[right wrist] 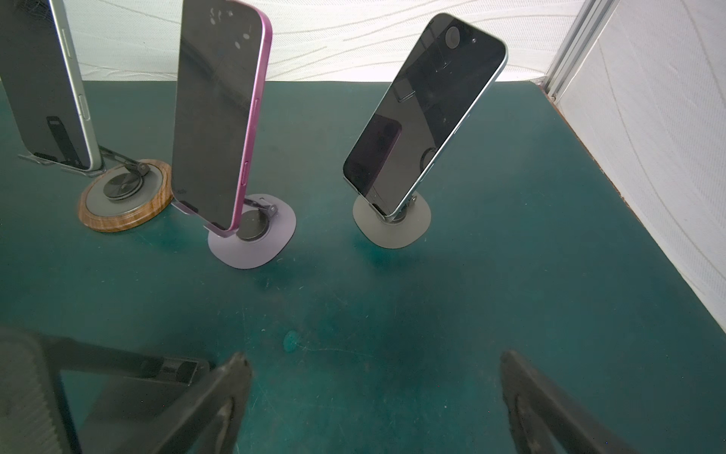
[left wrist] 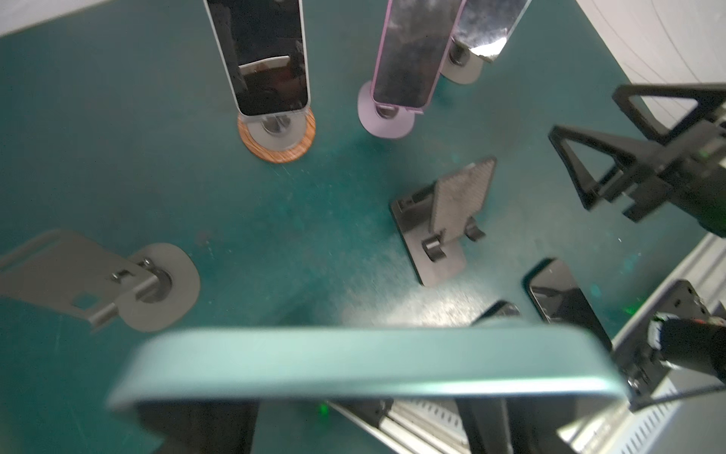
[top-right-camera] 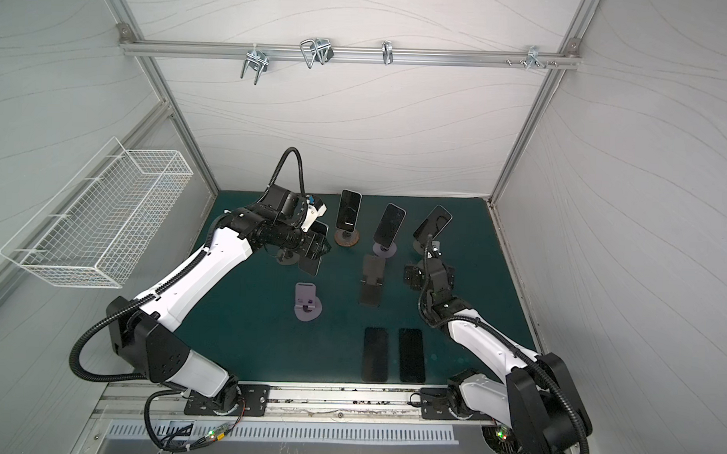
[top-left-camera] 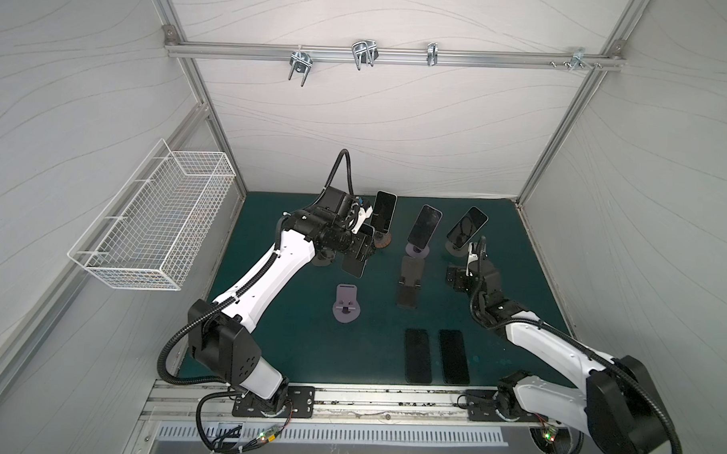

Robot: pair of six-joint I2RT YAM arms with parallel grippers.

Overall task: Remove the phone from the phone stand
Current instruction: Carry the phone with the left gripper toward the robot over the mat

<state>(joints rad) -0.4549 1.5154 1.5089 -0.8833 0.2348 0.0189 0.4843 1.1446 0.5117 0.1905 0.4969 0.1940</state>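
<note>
My left gripper (top-left-camera: 365, 247) is shut on a phone (left wrist: 353, 361) with a pale green edge, which I hold in the air, tilted, over the mat. In both top views this phone (top-right-camera: 313, 259) hangs just beside a grey phone stand (left wrist: 157, 287) whose cradle is empty. That stand's round base (top-left-camera: 322, 260) is partly hidden under my left wrist. My right gripper (right wrist: 373, 363) is open with only green mat between its fingers. It hovers low in front of the rightmost stand with a blue-edged phone (right wrist: 424, 114).
Three phones stand on stands at the back: wood-base (top-left-camera: 385, 210), purple (top-left-camera: 424, 226), blue-edged (top-left-camera: 468, 225). An empty purple stand (top-left-camera: 346, 304) and an empty black folding stand (top-left-camera: 410, 279) sit mid-mat. Two phones (top-left-camera: 418, 356) (top-left-camera: 453, 357) lie flat near the front. A wire basket (top-left-camera: 154, 225) hangs on the left wall.
</note>
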